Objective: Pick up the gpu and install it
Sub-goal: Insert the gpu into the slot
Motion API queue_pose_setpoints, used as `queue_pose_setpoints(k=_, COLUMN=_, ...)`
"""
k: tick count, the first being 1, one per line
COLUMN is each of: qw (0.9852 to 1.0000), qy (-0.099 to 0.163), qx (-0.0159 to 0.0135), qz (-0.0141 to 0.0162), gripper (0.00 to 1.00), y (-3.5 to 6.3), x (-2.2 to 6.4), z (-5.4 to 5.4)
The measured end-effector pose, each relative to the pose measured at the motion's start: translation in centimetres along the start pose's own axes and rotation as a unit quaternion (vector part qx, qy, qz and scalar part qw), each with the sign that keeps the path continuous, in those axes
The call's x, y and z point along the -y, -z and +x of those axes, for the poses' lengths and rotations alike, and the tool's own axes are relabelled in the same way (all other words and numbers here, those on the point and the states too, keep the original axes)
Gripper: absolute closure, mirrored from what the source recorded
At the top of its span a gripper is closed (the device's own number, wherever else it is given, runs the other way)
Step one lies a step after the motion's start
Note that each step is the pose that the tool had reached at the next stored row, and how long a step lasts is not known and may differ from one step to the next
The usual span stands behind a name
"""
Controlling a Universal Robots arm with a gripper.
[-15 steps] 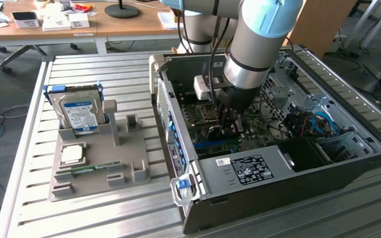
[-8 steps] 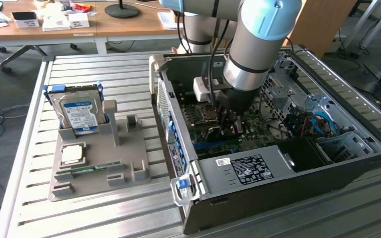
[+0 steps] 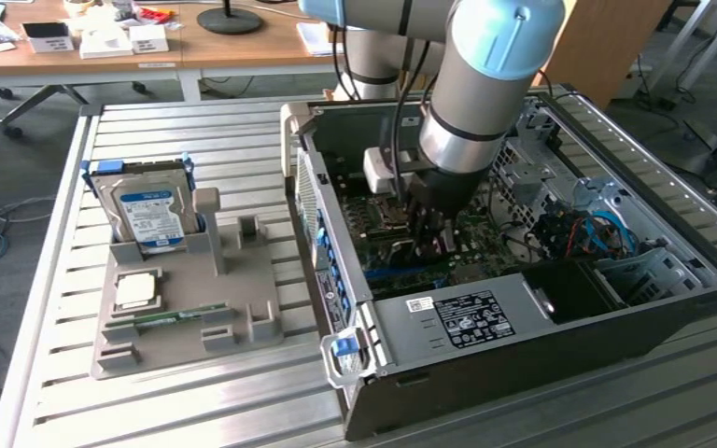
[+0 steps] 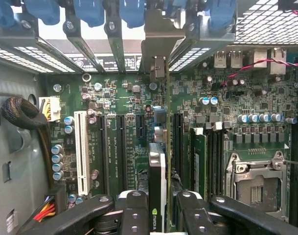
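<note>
The gpu [image 4: 157, 176] stands on edge over the green motherboard [image 4: 124, 112] inside the open computer case [image 3: 657, 308]. Its black cooler edge with a green logo faces the wrist camera. Its silver bracket [image 4: 157, 46] reaches up to the row of rear slot openings. My gripper [image 4: 157, 215] is shut on the card, with one black finger [image 4: 133, 210] on each side of it. In the exterior view my gripper [image 3: 431, 233] is deep in the case above the motherboard, and the arm hides the card. Whether the card sits in a slot cannot be told.
A white slot [image 4: 81, 152] and black slots [image 4: 120, 147] lie beside the card, and the CPU socket [image 4: 256, 186] is near. Blue latches [image 4: 90, 10] line the rear. Outside the case, a grey holder [image 3: 246, 280] carries a hard drive [image 3: 149, 210], a chip [image 3: 134, 291] and a memory stick [image 3: 178, 315].
</note>
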State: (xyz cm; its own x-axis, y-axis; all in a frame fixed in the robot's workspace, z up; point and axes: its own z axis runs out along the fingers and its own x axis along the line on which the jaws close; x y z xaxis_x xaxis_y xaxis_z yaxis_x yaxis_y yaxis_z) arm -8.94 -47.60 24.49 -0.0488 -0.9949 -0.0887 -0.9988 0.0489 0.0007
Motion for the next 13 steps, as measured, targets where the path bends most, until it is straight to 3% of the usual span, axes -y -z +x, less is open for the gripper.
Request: queue_pose_setpoints(k=13, qw=1.0, qy=0.0, qx=-0.0003, qz=0.0, gripper=0.73, y=-0.31, x=-0.09, z=0.04)
